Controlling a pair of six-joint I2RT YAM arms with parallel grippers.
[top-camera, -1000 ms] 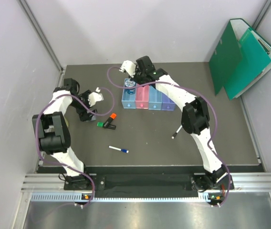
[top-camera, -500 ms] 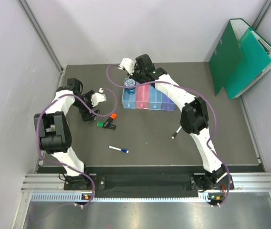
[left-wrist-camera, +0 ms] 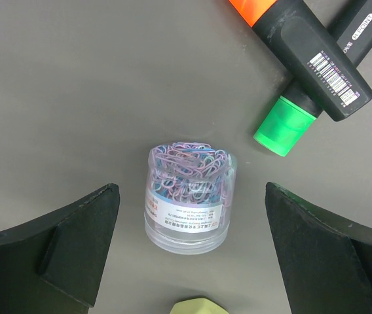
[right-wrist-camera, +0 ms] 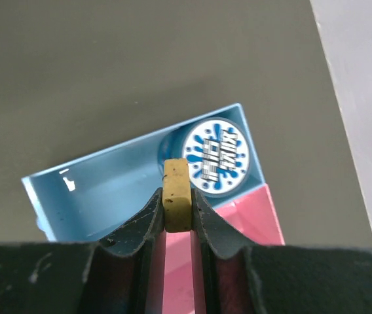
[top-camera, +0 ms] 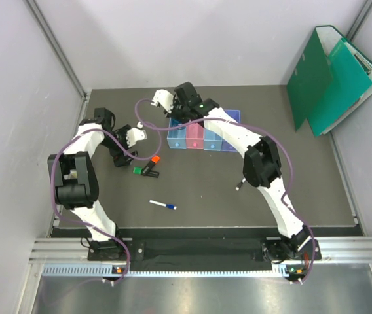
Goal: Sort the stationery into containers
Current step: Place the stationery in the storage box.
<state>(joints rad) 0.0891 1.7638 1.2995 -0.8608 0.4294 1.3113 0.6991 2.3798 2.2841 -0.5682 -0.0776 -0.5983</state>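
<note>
Now right claw (right-wrist-camera: 177, 210), pinching tan eraser (right-wrist-camera: 176, 190), should centre over light blue bin (right-wrist-camera: 107, 190), off the pink bin (right-wrist-camera: 255, 219) wall, before releasing; left claw (left-wrist-camera: 191, 219) wide around paper-clip jar (left-wrist-camera: 187, 176).

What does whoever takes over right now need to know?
Right gripper: shut on the tan eraser, held above the light blue bin and the pink bin beside it.
Left gripper: open, over the tub of paper clips, not touching it.
Done: blue tape roll lies in the light blue bin.
Left: drop the eraser; then bin the clips, orange highlighter, green highlighter, white pen and marker, all on the table.
</note>
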